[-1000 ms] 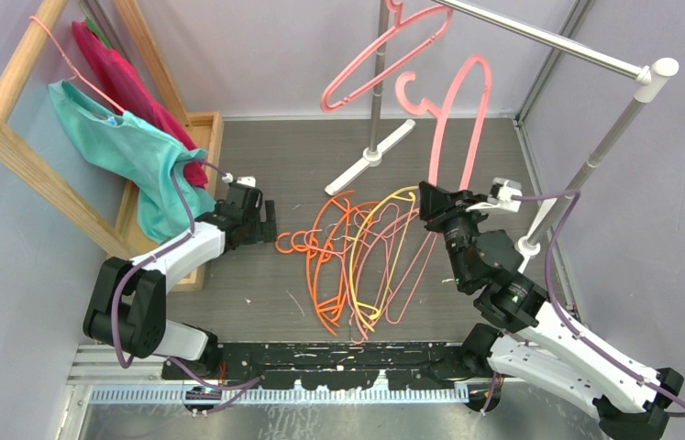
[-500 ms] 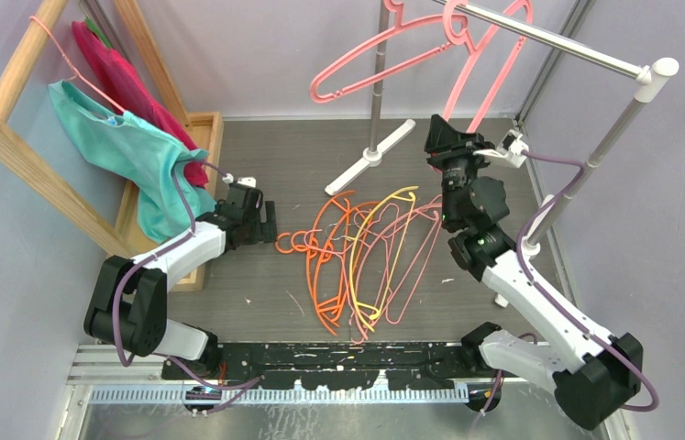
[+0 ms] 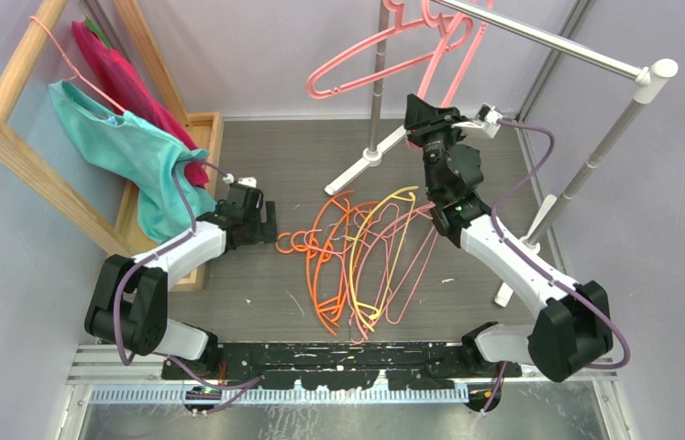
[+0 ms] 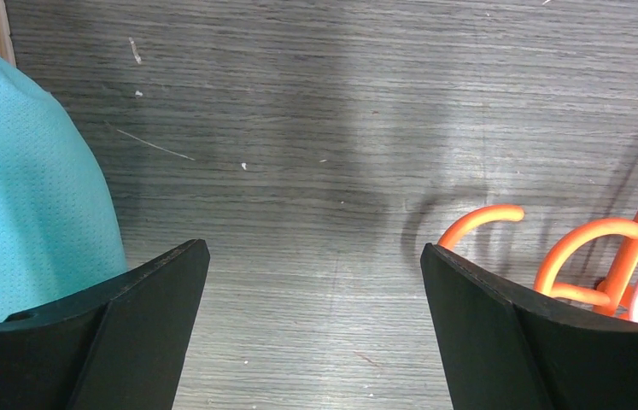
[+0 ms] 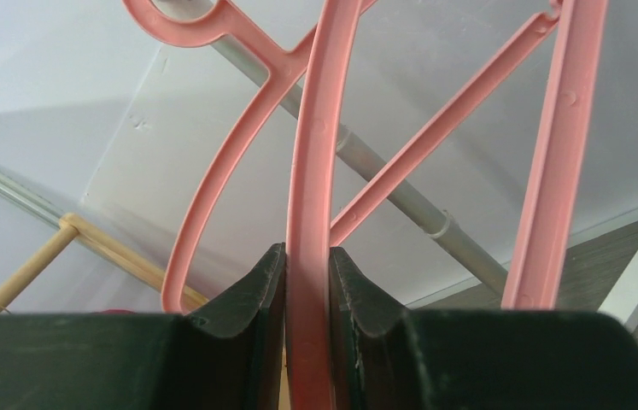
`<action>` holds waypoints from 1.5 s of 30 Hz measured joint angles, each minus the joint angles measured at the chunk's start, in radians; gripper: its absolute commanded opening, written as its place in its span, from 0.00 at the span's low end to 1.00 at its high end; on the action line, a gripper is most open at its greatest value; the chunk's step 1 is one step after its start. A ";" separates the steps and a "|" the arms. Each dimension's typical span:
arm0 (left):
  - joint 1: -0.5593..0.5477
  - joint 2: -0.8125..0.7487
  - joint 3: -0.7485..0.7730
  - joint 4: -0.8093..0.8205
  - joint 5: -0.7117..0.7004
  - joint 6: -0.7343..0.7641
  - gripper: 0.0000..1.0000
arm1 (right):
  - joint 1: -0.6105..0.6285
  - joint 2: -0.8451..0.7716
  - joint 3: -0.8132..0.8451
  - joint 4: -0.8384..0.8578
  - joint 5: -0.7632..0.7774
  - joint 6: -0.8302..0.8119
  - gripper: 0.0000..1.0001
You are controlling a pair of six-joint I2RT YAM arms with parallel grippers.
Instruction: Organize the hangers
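Right wrist view: the right gripper (image 5: 307, 256) is clamped tight on a pink hanger (image 5: 313, 154), up against the metal rail (image 3: 549, 41), where a second pink hanger (image 5: 242, 34) hangs. Below the rail, the orange, yellow and pink hangers (image 3: 327, 316) lie tangled on the floor. Beside their orange hooks the left gripper (image 4: 313, 249) gapes wide, holding nothing.

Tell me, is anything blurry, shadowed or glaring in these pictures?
Top external view: even light, all sharp, mild sheen on the brushed metal plate. Left wrist view: the grey wood-grain table is crisp, with soft shadows beside the curved orange plastic hanger hooks. Right wrist view: the clamped pink plastic hanger looms close and slightly soft against a bright pale wall.
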 measured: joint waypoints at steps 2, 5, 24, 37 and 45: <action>0.000 0.005 0.000 0.002 0.000 0.000 0.98 | -0.001 0.038 0.033 -0.001 -0.012 0.013 0.01; 0.000 0.012 0.000 0.005 0.000 0.000 0.98 | -0.002 0.090 0.078 -0.002 -0.032 0.030 0.01; 0.000 0.040 0.011 0.008 -0.001 0.001 0.98 | -0.002 0.251 0.232 -0.045 -0.104 0.086 0.33; 0.000 0.040 0.011 0.007 0.000 0.004 0.98 | -0.002 0.197 0.156 -0.163 -0.118 0.055 0.77; 0.000 0.042 0.011 0.007 0.000 0.004 0.98 | 0.030 -0.058 -0.031 -0.254 -0.156 -0.061 0.81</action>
